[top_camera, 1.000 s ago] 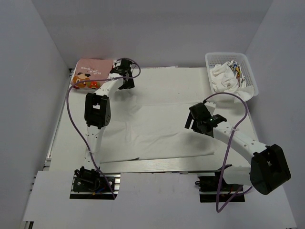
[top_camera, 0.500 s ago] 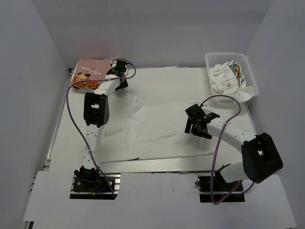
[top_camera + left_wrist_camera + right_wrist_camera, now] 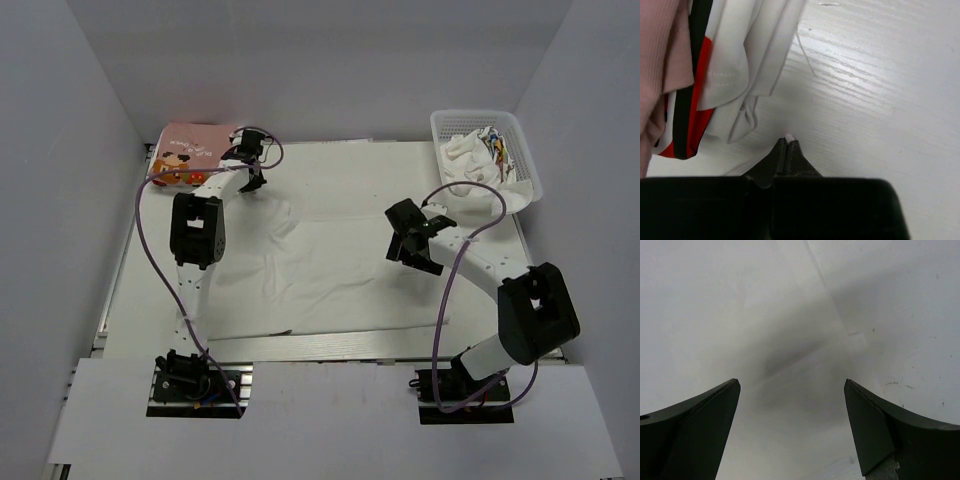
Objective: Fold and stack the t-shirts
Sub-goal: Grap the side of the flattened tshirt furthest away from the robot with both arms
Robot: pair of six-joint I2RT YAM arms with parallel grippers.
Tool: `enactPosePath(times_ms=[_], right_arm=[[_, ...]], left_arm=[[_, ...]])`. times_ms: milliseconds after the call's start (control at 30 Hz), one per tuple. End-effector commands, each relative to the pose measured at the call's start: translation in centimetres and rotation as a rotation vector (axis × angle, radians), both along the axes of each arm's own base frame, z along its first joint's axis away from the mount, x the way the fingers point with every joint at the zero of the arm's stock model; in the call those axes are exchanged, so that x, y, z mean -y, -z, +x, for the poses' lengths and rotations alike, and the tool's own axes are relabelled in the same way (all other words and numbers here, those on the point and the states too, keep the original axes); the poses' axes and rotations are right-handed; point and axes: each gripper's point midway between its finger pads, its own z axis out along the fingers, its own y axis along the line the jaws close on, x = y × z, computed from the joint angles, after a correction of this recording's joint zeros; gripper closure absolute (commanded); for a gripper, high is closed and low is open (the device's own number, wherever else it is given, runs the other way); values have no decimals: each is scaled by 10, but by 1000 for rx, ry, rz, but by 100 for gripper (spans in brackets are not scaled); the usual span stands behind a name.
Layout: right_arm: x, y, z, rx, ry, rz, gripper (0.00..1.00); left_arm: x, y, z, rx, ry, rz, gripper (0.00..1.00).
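A large white t-shirt (image 3: pixel 330 260) lies spread out over the middle of the table. The pink t-shirt (image 3: pixel 192 148) with a cartoon print lies folded at the back left corner; its pink cloth (image 3: pixel 660 60) fills the left edge of the left wrist view. Beside that stack my left gripper (image 3: pixel 252 178) is shut at the white t-shirt's back left corner, and a small bit of white cloth shows at its tips (image 3: pixel 788 138). Low over the shirt's right part (image 3: pixel 740 315), my right gripper (image 3: pixel 412 252) stands open with nothing between its fingers (image 3: pixel 792 382).
A white lattice basket (image 3: pixel 525 150) at the back right holds crumpled white cloth and a printed piece. Red, black and white cloth (image 3: pixel 705 75) hangs at the pink stack's edge. Grey walls close in the table on three sides.
The left gripper has shut at the shirt's back left corner and shifted slightly left. The right arm has swung inward and moved its open gripper a little toward the back.
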Motion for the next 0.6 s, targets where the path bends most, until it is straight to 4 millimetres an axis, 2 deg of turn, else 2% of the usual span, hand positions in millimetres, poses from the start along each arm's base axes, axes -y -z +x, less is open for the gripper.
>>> enactPosePath(times_ms=[0,33,100,133,167,200,233,300,333,367,500,567], right_arm=[[11,-21,20,52,97,-37,10],[8,-32,31,87,105,-25,10],[17,-36,42,116,143,-54,10],[13,-50,57,161,149,-36,10],[15,-50,62,162,150,-50,10],[16,-51,70,174,156,-53,10],[14,-60,84,203,147,-51,10],[14,-55,101,197,153,-67,10],[14,-60,111,207,151,-71,10],[13,-65,120,218,153,-65,10],[13,-49,147,208,150,-89,10],[11,-41,164,206,132,-82,10]], left_arm=[[0,-45,-6,44,-3,-9,100],[0,-53,-4,64,5,-7,100],[2,-75,-3,99,20,-20,100],[2,-84,-3,114,27,-18,100],[2,-91,-3,129,27,-21,100],[2,-89,-9,117,34,-27,100],[2,-105,-10,150,34,-34,100],[3,-107,-18,148,42,-43,100],[2,-112,-19,161,42,-46,100],[8,-116,-30,157,59,-54,100],[12,-130,-46,179,72,-77,100],[18,-129,-54,176,100,-108,100]])
